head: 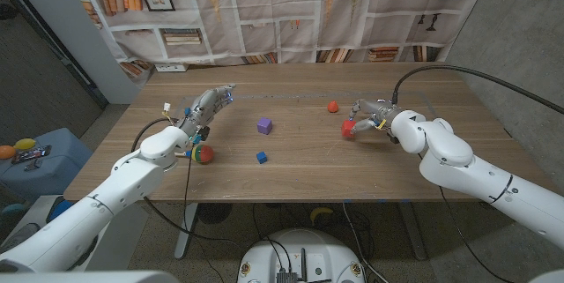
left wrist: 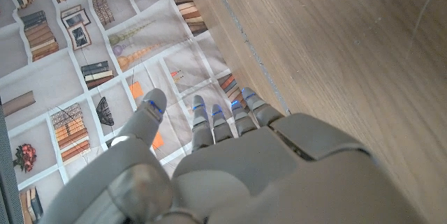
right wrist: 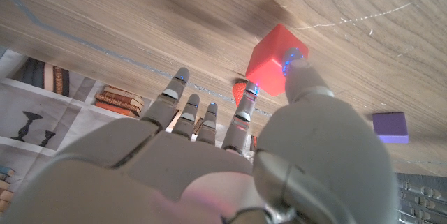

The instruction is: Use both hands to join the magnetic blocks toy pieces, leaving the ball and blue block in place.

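Note:
My right hand (head: 374, 115) pinches a red block (head: 350, 129) on the table's right side. In the right wrist view the thumb (right wrist: 302, 77) and a fingertip (right wrist: 246, 100) close on the red block (right wrist: 274, 59). A purple block (head: 263, 125) sits mid-table, and it also shows as the purple block (right wrist: 390, 127) beyond that hand. A small blue block (head: 262, 157) lies nearer the front. A red and green ball (head: 204, 153) rests beside my left forearm. My left hand (head: 208, 106) hovers at the left with fingers (left wrist: 220, 123) spread and nothing in it.
A small red toy strawberry lies behind the red block, close to my right hand. A bookshelf-print backdrop (head: 282, 10) hangs behind the table's far edge. A blue bin (head: 40, 164) with toys stands on the floor to the left.

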